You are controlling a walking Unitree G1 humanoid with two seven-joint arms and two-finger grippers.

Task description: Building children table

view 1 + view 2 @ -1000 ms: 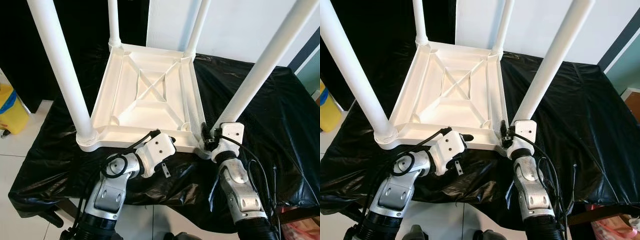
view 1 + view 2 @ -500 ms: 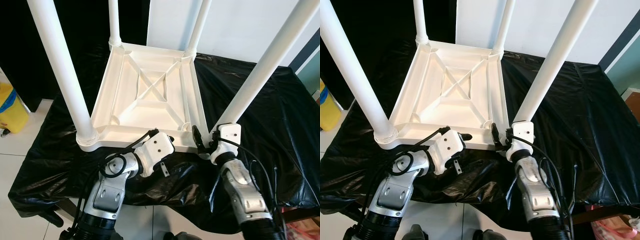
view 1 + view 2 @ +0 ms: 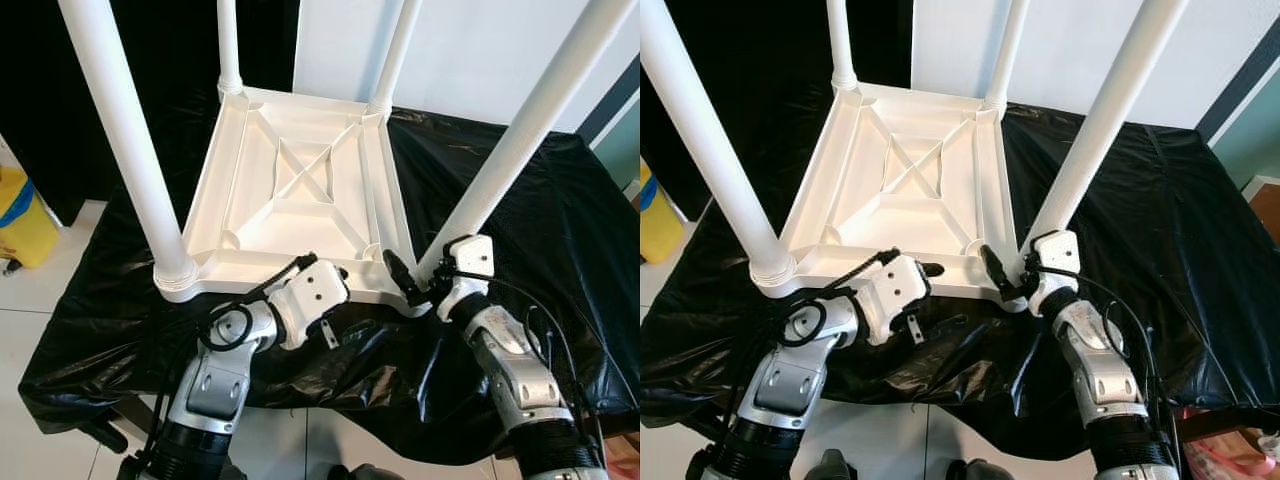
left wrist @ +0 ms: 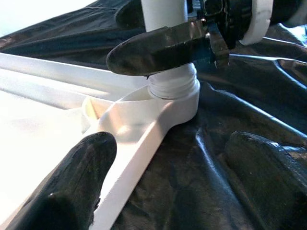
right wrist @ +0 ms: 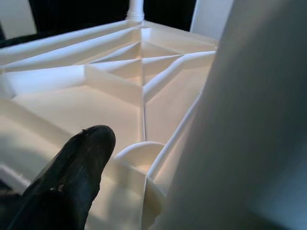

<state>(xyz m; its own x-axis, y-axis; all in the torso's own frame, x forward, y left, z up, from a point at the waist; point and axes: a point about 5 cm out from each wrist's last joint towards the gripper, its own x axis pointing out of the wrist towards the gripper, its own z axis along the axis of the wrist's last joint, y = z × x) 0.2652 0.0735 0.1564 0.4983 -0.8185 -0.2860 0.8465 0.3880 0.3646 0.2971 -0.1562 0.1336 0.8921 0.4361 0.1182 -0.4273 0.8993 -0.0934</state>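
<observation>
Black cover [image 3: 540,220], right tool [image 3: 420,283] around leg [image 3: 500,170]

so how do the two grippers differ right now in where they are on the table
The left gripper sits at the middle of the upturned table's near edge, away from any leg. The right gripper is at the near right corner, against the near right leg. Both have their fingers open.
</observation>
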